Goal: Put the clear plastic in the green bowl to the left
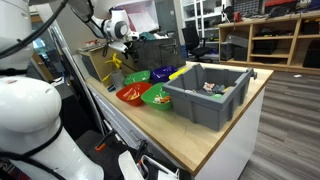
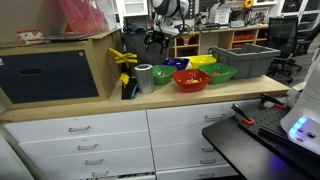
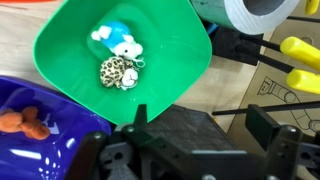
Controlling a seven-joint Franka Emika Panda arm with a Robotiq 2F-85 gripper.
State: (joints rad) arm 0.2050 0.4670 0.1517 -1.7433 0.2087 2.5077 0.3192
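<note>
exterior views. in an exterior view the gripper [image 1: 126,47] hangs above the green bowl [image 1: 135,76]. this is the lime one at the far end of the bowl cluster, near the red bowl [image 1: 129,94] on the table [image 1: 215,140]. in an exterior view from the drawer side, the same bowl [image 2: 160,75] is the leftmost, just beside a roll of tape [image 2: 144,77]. the gripper is overhead, clear of the rim. we cannot read the jaws from either view.

wrist view. the bowl [image 3: 70,60] takes up the upper middle of the frame and looks a deeper green here. the roll of tape at upper right and the blue bowl [image 3: 30,130] at lower left mark it as the same one. inside, a blue-and-white toy [image 3: 118,40] touches a leopard-spotted piece [image 3: 118,72]. the gripper sits at the bottom edge, jaws spread wide, nothing visible between them.

clear plastic: we cannot pick it out with certainty. a pale glossy scrap against the spotted piece may be it, but it is too small to call. its heading and long axis therefore cannot be told. the bowl itself is square with rounded corners, mouth up.

judgement: this reads as the release end of the task. if the plastic is in the bowl, a straight vertical lift with the jaws wide is best, so no film clings or drags out. if it is not, we find it before closing on anything.
</note>
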